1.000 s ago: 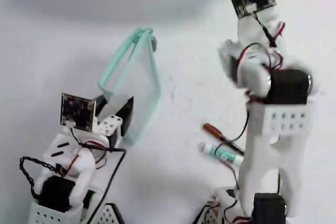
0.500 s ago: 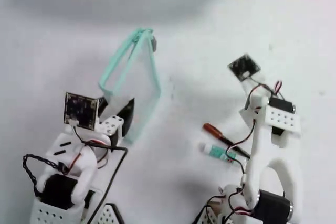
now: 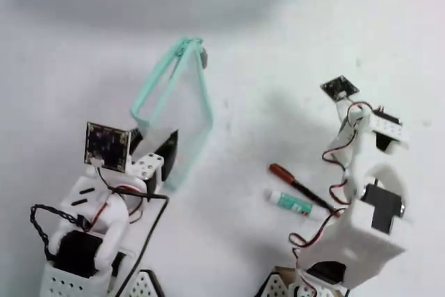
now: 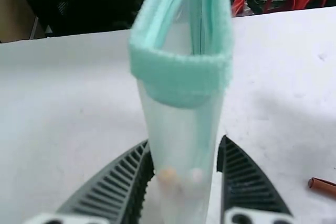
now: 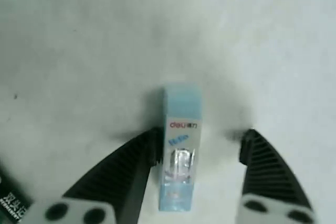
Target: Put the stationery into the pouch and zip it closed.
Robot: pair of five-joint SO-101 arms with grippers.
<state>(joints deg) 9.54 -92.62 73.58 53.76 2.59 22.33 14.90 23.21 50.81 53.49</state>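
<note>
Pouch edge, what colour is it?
The pouch has a mint-green edge, clearest in the left wrist view.

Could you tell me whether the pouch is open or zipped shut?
Open: the pouch shows its mint rim spread into a wide loop; the left pincer grips its end.

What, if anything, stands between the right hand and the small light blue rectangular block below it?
Nothing visible does: the small light blue rectangular block lies on bare white table between the open fingers of the right hand.
</note>
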